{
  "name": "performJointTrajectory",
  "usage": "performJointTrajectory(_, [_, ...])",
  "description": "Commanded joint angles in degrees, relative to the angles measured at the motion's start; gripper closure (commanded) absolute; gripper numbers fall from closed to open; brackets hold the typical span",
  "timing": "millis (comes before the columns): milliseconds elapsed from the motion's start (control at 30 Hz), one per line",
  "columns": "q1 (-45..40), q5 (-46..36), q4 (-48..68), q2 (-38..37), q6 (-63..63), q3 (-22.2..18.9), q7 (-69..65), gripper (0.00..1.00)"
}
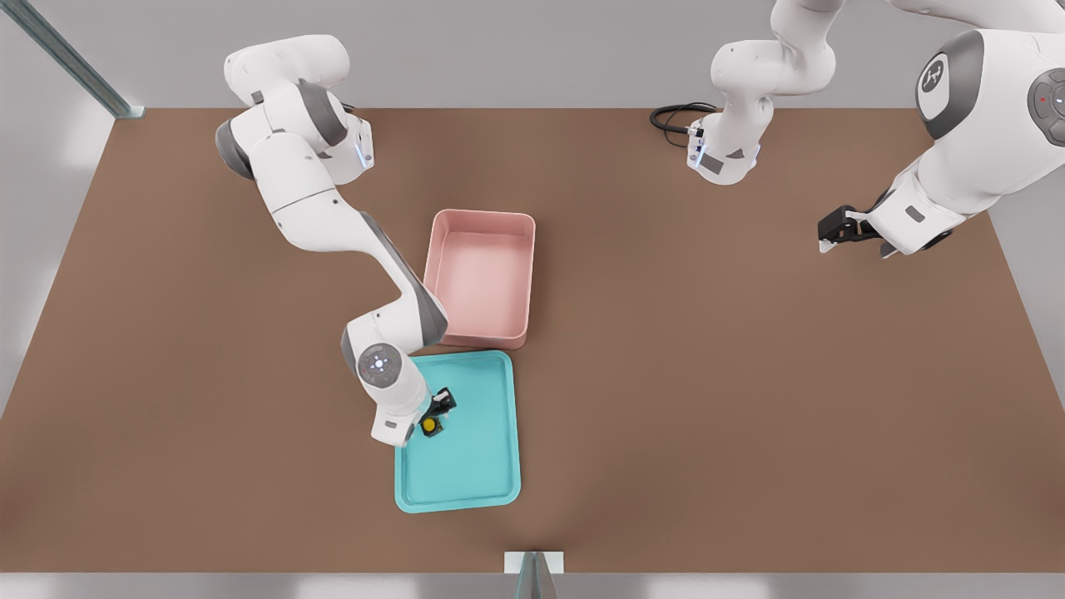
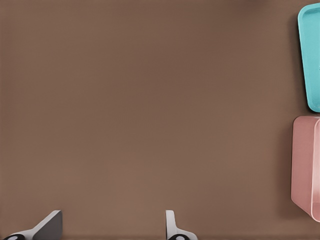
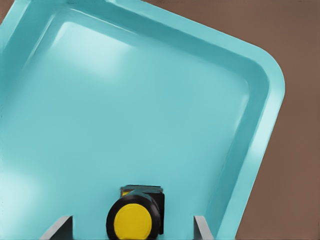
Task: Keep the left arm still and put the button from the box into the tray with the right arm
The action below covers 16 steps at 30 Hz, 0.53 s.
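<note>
The teal tray (image 1: 466, 466) lies nearest, shallow with a low rim and rounded corners. The button (image 3: 134, 219) rests on its floor near the edge at the front view's left. The pincer (image 1: 435, 413) stands over it, fingers (image 3: 59, 227) spread wide on either side, not touching; only their tips show in the right wrist view. Beyond, the pink box (image 1: 481, 279) is empty on the brown tabletop (image 1: 749, 399).

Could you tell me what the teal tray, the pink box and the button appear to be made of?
The tray looks like glossy moulded plastic: soft highlights, rounded corners, one even teal. The box seems a matte plastic, pale pink with smooth rounded walls. The button, lying in the tray between the open fingers of the gripper, has a smooth yellow cap on a dark base, probably plastic too. As renders, these are only looks.
</note>
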<state>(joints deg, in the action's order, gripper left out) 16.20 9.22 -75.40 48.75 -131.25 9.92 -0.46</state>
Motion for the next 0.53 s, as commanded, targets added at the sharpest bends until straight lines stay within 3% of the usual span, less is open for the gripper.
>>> performJointTrajectory(0, [0.1, -2.5, -5.4, -9.0, 3.5, 0.1, -3.9, 0.0])
performJointTrajectory(33, [0.3, -6.8, -5.5, -14.2, 9.8, -0.2, -3.4, 0.0])
performJointTrajectory(100, [-1.8, -6.8, -10.0, -26.8, 19.6, -2.1, 3.9, 0.0])
performJointTrajectory(167, [-3.8, -6.8, -12.9, -34.3, 25.7, -2.5, 4.7, 0.0])
performJointTrajectory(500, [-4.9, -6.1, -12.5, -37.1, 28.2, -8.2, 3.8, 0.0])
